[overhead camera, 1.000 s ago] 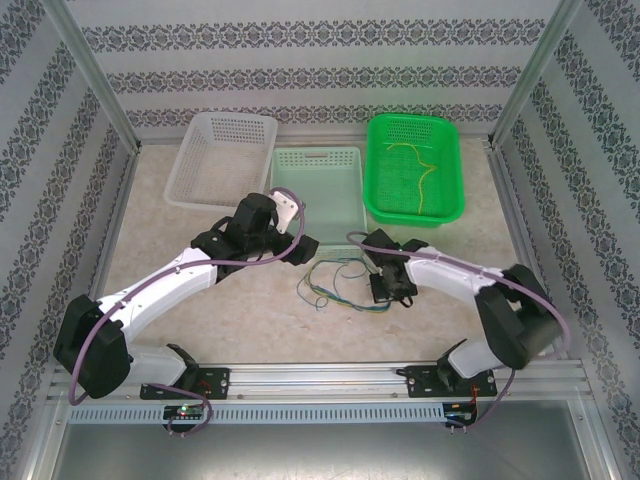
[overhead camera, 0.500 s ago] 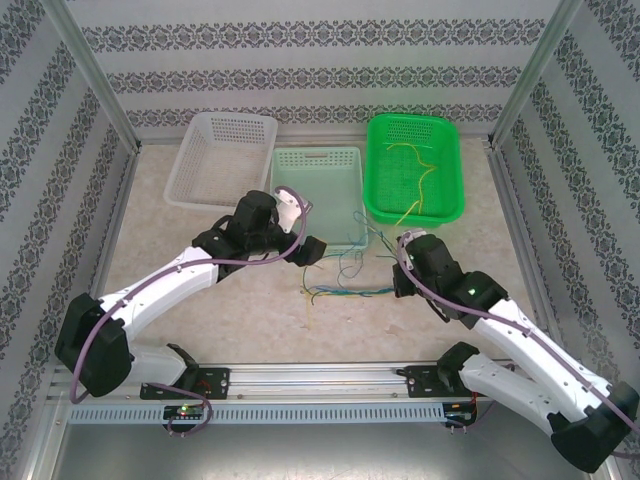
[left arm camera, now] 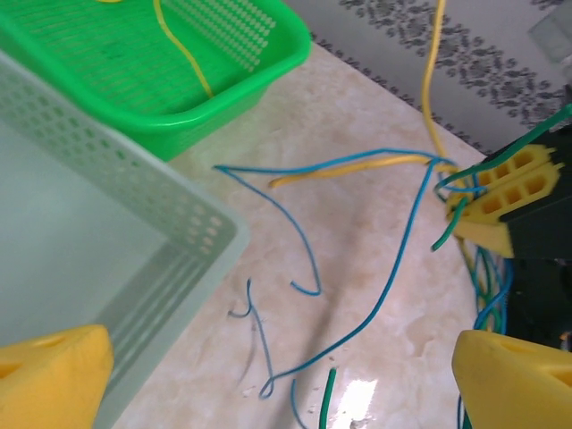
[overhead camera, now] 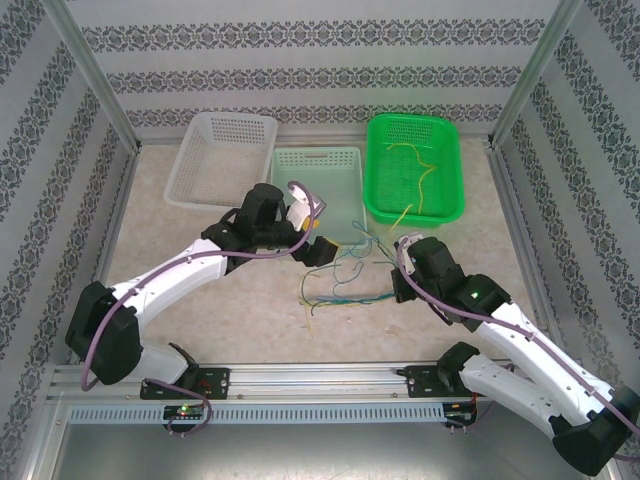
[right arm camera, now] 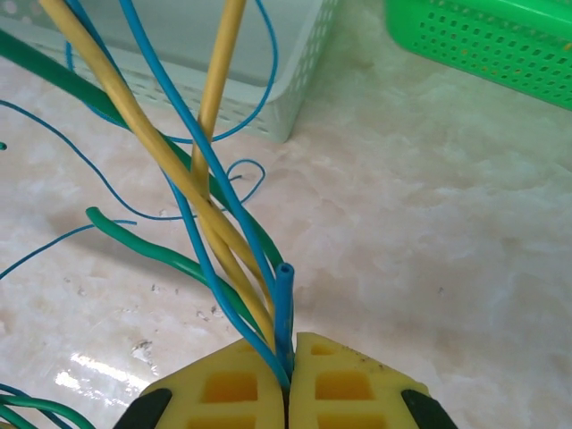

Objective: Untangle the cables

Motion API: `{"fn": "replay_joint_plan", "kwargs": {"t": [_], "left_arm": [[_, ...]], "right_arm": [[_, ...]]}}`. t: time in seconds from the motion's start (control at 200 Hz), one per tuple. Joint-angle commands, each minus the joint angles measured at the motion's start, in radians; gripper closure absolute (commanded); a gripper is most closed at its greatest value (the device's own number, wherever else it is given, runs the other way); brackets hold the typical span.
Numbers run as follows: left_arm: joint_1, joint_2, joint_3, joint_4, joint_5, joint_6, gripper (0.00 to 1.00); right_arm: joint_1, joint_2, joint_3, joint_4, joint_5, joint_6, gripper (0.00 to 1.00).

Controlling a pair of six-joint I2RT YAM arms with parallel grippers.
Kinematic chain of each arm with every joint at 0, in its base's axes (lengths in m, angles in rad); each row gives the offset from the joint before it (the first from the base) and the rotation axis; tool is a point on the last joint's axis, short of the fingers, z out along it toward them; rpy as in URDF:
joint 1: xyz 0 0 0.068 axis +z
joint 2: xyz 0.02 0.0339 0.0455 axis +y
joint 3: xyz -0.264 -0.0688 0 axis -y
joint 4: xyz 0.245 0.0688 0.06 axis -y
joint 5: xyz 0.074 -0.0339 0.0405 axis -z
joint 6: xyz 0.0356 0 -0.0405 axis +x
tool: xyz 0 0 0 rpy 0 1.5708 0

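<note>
Surface (overhead camera: 200,300): carries the tangle.
Green basket (overhead camera: 440,218): one yellow cable (overhead camera: 428,178) inside, judged sorted.
Cables (overhead camera: 340,290): blue, yellow, green, knotted mid-surface, not yet separated.
My right end effector (right arm camera: 288,380): clamped on several strands.
My left end effector (left arm camera: 286,380): wide, empty.

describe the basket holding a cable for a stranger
Three perforated plastic baskets line the far edge of the beige marbled table. It is the rightmost, a bright green basket holding a thin yellow cable; the white basket and pale mint basket are paler.
</note>
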Motion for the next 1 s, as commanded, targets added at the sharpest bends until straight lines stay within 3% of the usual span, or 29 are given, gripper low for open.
{"fn": "replay_joint_plan", "kwargs": {"t": [0.0,0.135,0.23,0.475,0.659,0.859,0.994], "left_arm": [[-0.036,0.035,0.034,0.025,0.103,0.035,0.04],[-0.053,0.056,0.041,0.002,0.083,0.015,0.08],[-0.06,0.036,0.015,0.033,0.079,0.004,0.08],[-0.137,0.099,0.079,-0.079,0.138,0.11,0.09],[-0.171,0.203,0.053,-0.026,0.155,0.089,0.19],[-0.181,0.357,0.089,-0.072,0.078,0.022,0.35],[-0.191,0.377,0.072,-0.096,0.007,0.012,0.44]], "right_arm": [[0.015,-0.008,0.009,0.007,-0.052,-0.017,1.0],[0.015,-0.015,0.014,-0.043,0.067,0.116,1.0],[0.019,-0.059,-0.021,-0.06,0.085,0.204,1.0],[0.021,-0.252,-0.114,-0.071,0.196,0.408,1.0],[0.021,-0.35,-0.158,-0.097,0.205,0.495,1.0],[0.019,-0.45,-0.206,-0.132,0.26,0.662,1.0],[0.017,-0.533,-0.268,-0.103,0.343,0.848,1.0]]}}
